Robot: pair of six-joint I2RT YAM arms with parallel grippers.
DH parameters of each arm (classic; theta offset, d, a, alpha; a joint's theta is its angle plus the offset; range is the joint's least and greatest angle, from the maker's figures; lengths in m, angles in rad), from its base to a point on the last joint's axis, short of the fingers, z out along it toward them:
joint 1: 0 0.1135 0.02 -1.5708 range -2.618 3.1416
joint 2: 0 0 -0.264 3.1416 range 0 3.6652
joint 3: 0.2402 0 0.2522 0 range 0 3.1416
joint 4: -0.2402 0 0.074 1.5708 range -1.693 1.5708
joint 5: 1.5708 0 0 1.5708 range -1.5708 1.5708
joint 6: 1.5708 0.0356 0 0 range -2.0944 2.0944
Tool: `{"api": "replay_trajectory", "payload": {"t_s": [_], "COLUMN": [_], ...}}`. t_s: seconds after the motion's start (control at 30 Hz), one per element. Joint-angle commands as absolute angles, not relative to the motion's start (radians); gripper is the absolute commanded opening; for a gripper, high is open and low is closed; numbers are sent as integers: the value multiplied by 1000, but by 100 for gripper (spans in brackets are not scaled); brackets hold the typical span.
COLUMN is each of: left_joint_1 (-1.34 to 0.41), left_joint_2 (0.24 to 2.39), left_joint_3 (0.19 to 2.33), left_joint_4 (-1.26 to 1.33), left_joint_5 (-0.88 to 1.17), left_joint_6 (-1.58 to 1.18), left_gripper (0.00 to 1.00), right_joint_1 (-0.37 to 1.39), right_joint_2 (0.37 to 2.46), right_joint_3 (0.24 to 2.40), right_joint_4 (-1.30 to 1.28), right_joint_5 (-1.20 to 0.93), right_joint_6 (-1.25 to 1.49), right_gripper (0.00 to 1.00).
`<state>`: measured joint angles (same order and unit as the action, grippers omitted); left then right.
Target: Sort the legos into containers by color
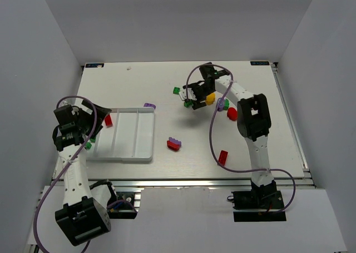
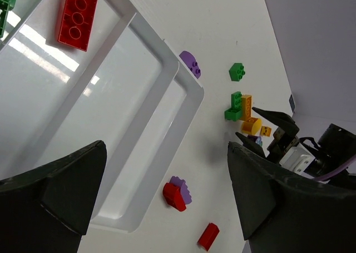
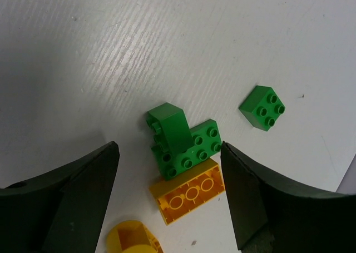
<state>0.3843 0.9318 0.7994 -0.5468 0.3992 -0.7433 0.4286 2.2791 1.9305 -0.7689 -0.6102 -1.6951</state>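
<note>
The white tray [image 1: 146, 132] lies at the left, with a red brick [image 1: 108, 119] and a green brick [image 1: 88, 145] in its left compartments. My left gripper [image 1: 97, 119] is open and empty above the tray's left part; its view shows the tray ridge [image 2: 167, 78], the red brick [image 2: 77, 16] and the open gripper [image 2: 167, 147]. My right gripper [image 1: 193, 97] is open above a pair of green bricks [image 3: 183, 142] and an orange-yellow brick [image 3: 189, 197]; its fingers straddle them in the right wrist view [image 3: 168, 150]. A small green brick [image 3: 262, 107] lies apart.
Loose on the table are a purple brick [image 1: 149, 105] by the tray's far corner, a red and purple pair [image 1: 174, 144], a red brick [image 1: 223, 157], a red round piece [image 1: 232, 114], a purple piece [image 1: 222, 104] and a yellow rounded piece [image 1: 210, 99].
</note>
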Motion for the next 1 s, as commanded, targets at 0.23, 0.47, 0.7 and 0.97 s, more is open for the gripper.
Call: {"api": "replay_trajectory", "payload": {"t_s": [0.23, 0.47, 0.7, 0.97], "left_joint_1": [388, 388, 388, 390], "left_joint_2": [928, 930, 913, 884], "left_joint_3": [801, 831, 812, 741], "left_joint_4": [-523, -549, -531, -371], "left_joint_5": [425, 407, 452, 623], "left_joint_6": [-782, -779, -790, -857], "left_gripper": [98, 98, 98, 98], "right_joint_1": [448, 465, 465, 463], "right_joint_2": [2305, 2352, 2355, 2341], "right_joint_3": [1956, 1996, 1962, 1939], "right_joint_4": [-750, -715, -718, -721], "right_joint_5": [-641, -614, -578, -546], "right_joint_6": [-1726, -1663, -1671, -1672], "right_gripper": [72, 66, 52, 45]}}
